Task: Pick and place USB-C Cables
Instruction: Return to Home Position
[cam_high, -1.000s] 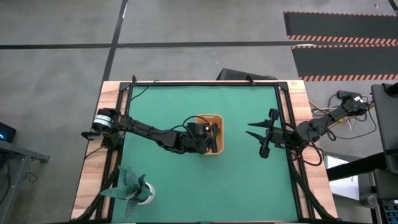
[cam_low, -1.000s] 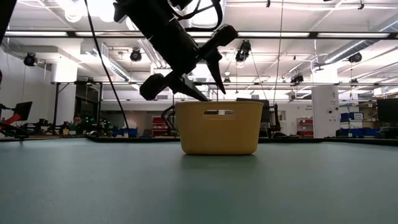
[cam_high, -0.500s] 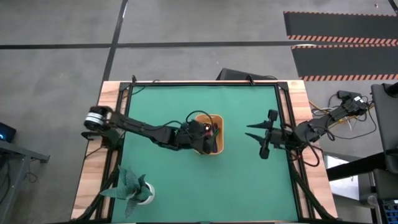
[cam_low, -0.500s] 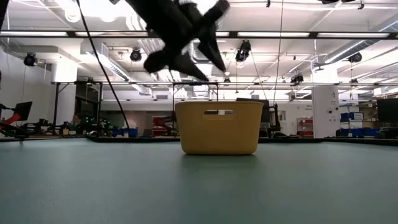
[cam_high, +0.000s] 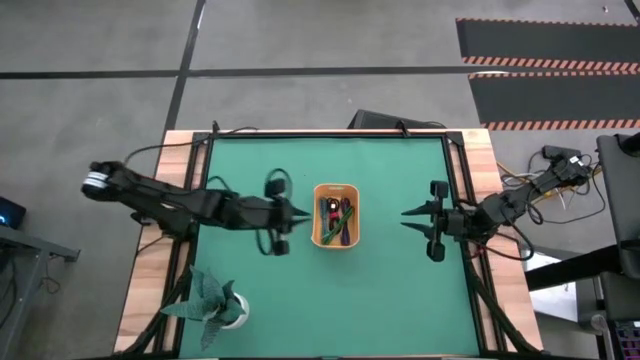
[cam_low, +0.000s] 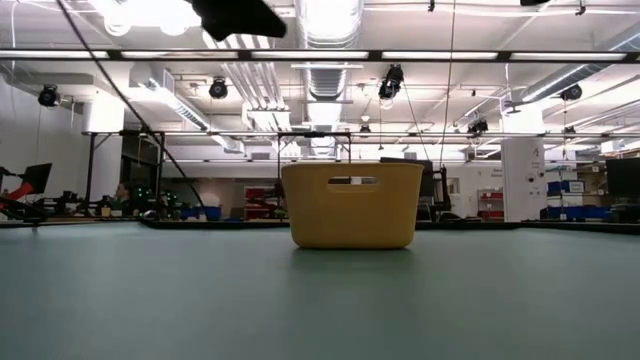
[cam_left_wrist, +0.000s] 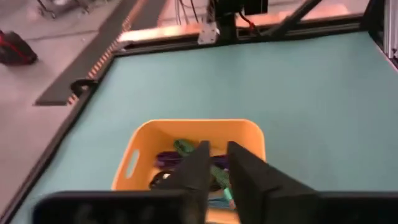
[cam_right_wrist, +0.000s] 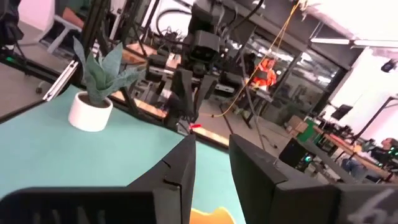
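— Left gripper (cam_high: 300, 213)?
— Fingers barely parted, nothing between them, just off the bin's (cam_high: 335, 186) nine o'clock. The right gripper (cam_high: 405, 218) is likewise narrow and empty, well off at three o'clock.
— The cables (cam_high: 336, 216)?
— Inside the bin: red-and-black, green, purple, a bit of blue. I see none on the mat (cam_high: 260, 300).
— What's left?
— Placing looks finished, I'd say; only parking the arms remains.

The orange tray (cam_high: 336, 186) sits mid-bench (cam_high: 400, 290) with the USB-C Cables (cam_high: 335, 217) bundled inside; the left gripper (cam_high: 302, 213) hangs just beside its left wall, empty; the right gripper (cam_high: 405, 219) hovers well apart opposite, fingers slightly parted; a teal paper plant (cam_high: 212, 297) stands near the left arm's corner.
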